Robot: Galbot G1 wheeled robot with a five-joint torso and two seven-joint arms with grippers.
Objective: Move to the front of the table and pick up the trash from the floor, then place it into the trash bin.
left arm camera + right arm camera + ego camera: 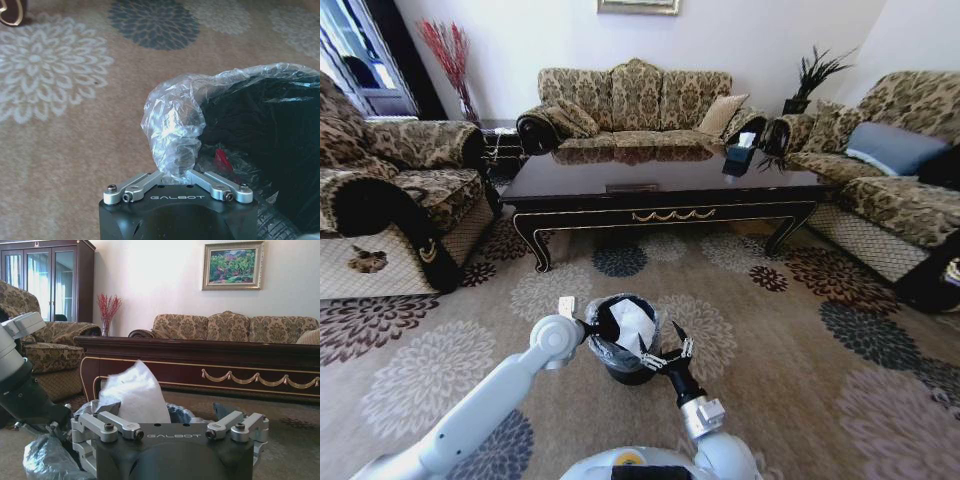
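Observation:
The black trash bin [620, 365] with its clear liner stands on the carpet just in front of me. My left gripper [591, 325] [175, 172] is shut on a bunched fold of the liner [172, 125] at the bin's left rim. My right gripper [662, 346] [164, 409] is open at the bin's right rim. A crumpled white paper [634, 324] [136, 392] stands up in the bin's mouth, just ahead of the right fingers. A red cap [221, 159] shows inside the bin. The dark table [660, 185] [200, 365] lies beyond.
Patterned sofas [630, 100] ring the table on three sides, with an armchair [390, 200] at left and a sofa [900, 190] at right. A tissue box [741, 153] sits on the table. Floral carpet [840, 350] lies open around the bin.

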